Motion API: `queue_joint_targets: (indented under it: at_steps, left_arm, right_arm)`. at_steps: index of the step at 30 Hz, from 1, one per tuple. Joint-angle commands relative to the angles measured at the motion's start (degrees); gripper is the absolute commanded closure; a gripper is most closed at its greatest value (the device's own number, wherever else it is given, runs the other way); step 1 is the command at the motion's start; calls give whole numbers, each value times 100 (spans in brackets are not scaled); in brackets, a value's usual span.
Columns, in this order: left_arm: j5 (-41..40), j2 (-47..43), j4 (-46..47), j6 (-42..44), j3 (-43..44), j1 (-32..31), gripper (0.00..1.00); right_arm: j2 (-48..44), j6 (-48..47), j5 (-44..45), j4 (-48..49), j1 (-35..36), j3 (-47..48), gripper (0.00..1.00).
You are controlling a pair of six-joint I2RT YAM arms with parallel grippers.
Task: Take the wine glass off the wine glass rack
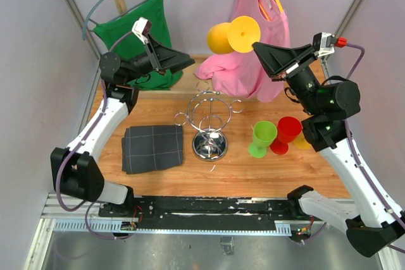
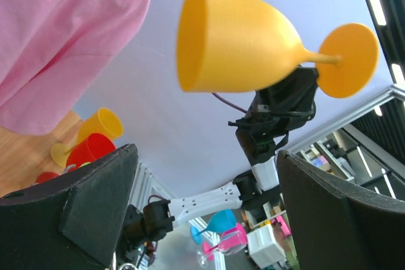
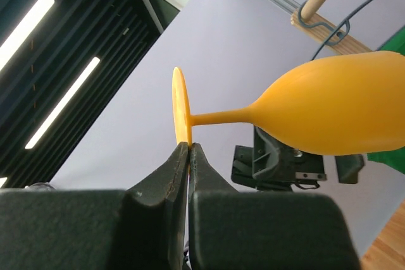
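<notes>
Held high above the rack (image 1: 209, 120), clear of its loops: orange wine glass (image 1: 233, 35), pinched by the foot's thin rim in the clenched right claw (image 3: 188, 150). Probably light, stiff, slick plastic, apt to swivel; better gripped at the stem. Left claw (image 2: 202, 213) spread, grasping nothing.

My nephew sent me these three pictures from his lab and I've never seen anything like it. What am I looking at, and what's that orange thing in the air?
Those are two robot arms mounted on a metal rail along a wooden table. The wide picture is taken from above and behind them; the other two come from cameras on each wrist. The right gripper pinches the foot of an orange wine glass, held sideways in the air. The left gripper is open and holds nothing. On the table stand a chrome wire rack, now bare, a folded dark cloth, and green, red and yellow glasses. Green and pink shirts hang behind.
</notes>
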Motion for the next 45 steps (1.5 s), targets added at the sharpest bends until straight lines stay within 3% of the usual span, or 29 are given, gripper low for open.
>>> queue_joint_targets:
  at_steps: [1, 9, 27, 45]
  left_arm:
    - [57, 425, 845, -482, 383, 43, 4]
    - [-48, 939, 1200, -667, 1058, 43, 4]
    - [-153, 1089, 1607, -864, 1269, 45, 4]
    - [-111, 876, 1680, -709, 822, 202, 5]
  right_arm:
    - [-100, 174, -188, 884, -198, -79, 99]
    - [144, 298, -209, 1407, -71, -264, 99]
    - [854, 334, 31, 2274, 546, -396, 99]
    - [71, -174, 521, 1768, 610, -643, 99]
